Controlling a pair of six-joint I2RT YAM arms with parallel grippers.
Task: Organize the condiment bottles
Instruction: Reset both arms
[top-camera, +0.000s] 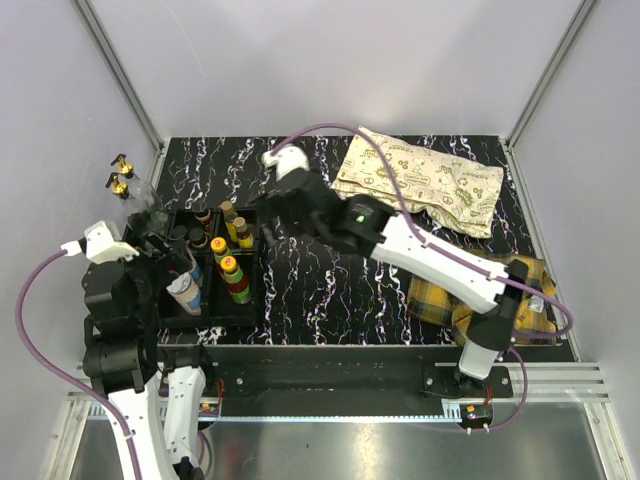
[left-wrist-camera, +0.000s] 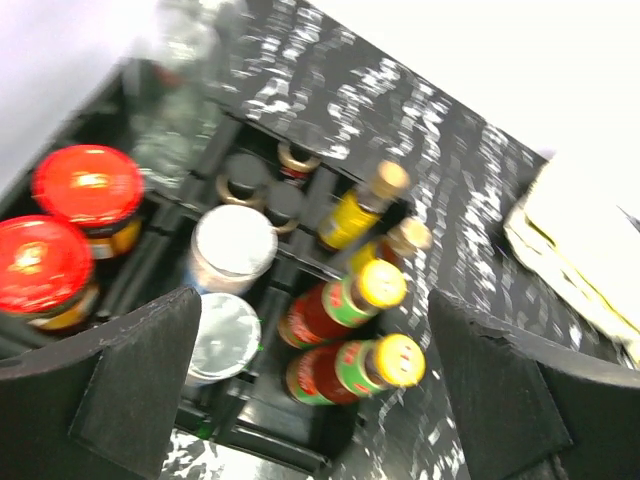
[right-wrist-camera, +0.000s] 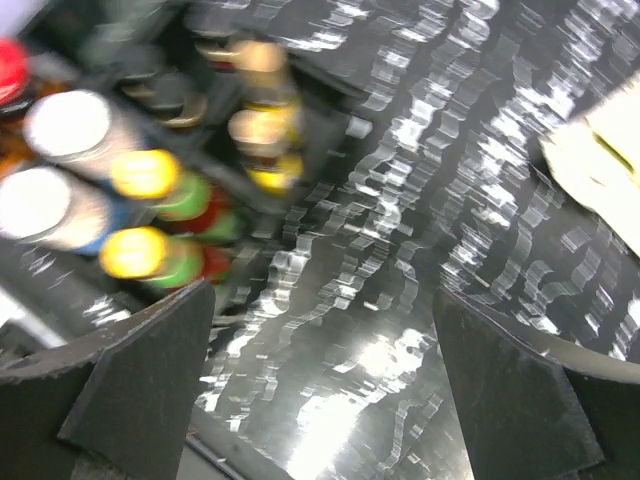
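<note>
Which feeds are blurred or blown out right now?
Top external: sharp except for the motion-blurred right gripper and wrist, evenly lit, mild glare on the steel strip at the near edge. Left wrist: slight motion blur, two red-lidded jars readable, upper right corner overexposed to white. Right wrist: heavy motion smear, white veins of the black marbled tabletop streak, yellow-capped sauce bottles are blobs.

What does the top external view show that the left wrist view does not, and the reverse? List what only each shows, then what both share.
Only the top external view: the yellow plaid cloth and the right arm reaching towards the tray. Only the left wrist view: two red-lidded jars. They are not seen from above, where the left arm covers that side. Both share: the black tray, the yellow-capped sauce bottles and the silver-lidded shakers.
</note>
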